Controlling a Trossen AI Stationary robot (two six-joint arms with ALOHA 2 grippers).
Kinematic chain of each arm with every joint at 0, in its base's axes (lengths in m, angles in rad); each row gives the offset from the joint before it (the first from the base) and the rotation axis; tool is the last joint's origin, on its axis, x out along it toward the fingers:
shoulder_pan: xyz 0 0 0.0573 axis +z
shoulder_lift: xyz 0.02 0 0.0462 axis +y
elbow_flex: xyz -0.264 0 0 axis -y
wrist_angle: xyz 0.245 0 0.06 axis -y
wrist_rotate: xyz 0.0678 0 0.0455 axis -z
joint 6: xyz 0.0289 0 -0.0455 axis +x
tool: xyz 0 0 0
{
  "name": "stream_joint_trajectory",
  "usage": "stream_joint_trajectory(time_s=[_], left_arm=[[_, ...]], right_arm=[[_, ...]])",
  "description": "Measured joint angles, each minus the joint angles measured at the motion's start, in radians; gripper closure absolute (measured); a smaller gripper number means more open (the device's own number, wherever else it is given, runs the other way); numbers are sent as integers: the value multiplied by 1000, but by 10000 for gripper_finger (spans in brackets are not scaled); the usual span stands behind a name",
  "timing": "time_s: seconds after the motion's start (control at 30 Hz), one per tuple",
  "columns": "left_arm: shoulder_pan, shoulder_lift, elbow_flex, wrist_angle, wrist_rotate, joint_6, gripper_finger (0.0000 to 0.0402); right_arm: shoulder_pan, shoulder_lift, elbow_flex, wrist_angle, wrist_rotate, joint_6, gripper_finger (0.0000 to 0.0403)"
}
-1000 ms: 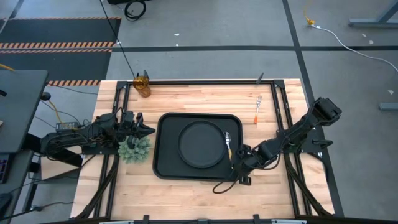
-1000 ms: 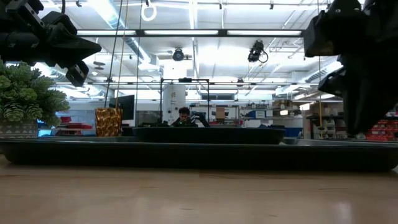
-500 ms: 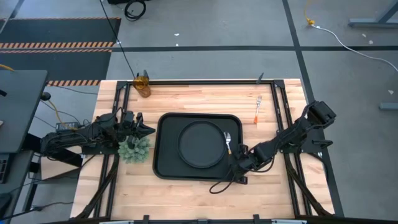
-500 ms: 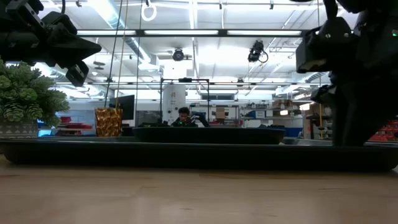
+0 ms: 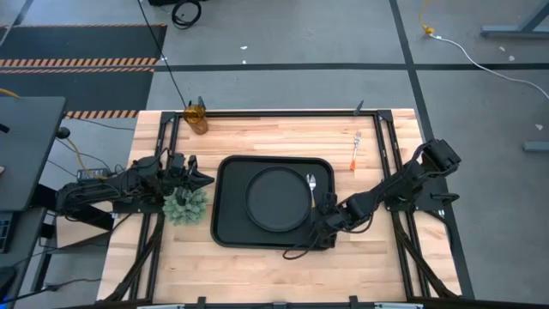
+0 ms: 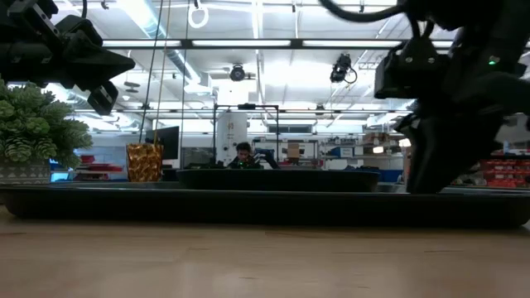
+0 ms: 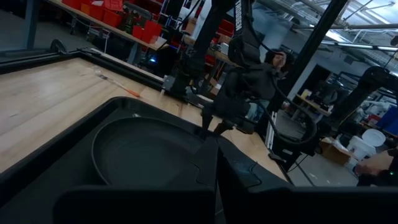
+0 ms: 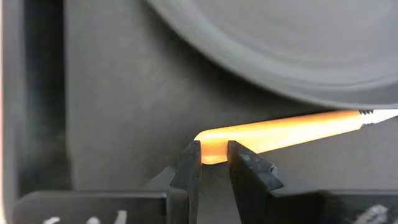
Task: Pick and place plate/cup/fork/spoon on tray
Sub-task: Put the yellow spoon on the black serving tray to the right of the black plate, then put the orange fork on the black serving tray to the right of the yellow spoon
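butcher-block table point(image 5: 257, 257) carries the tray point(image 5: 225, 232) mid-frame; right gripper point(image 8: 213, 163) pinches the orange-handled utensil point(image 8: 280, 132) by its handle end beside the plate point(image 5: 274, 199): light, stiff, slippery. left gripper's point(image 5: 199, 179) state unclear.

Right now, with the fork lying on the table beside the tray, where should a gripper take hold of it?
Take the fork by its orange handle, from straight above, fingers closing across it: it lies flat on the wood, handle toward the near edge. The right gripper, nearest, is shut on the spoon.
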Motion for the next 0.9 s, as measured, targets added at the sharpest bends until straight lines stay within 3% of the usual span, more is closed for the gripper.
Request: stream_joint_trajectory(time_s=[0.3, 0.47, 0.63, 0.77, 0.9], left_arm=[[0, 0, 0, 0, 0, 0, 390], [0, 0, 0, 0, 0, 0, 390], [0, 0, 0, 0, 0, 0, 390], [0, 0, 0, 0, 0, 0, 390], [0, 0, 0, 0, 0, 0, 390]], right_arm=[[15, -40, 32, 14, 94, -23, 316], [35, -162, 39, -65, 269, 55, 316], [27, -321, 23, -277, 487, 214, 316], [-56, -444, -21, -450, 530, 390, 314], [-174, -532, -92, -477, 524, 477, 293]])
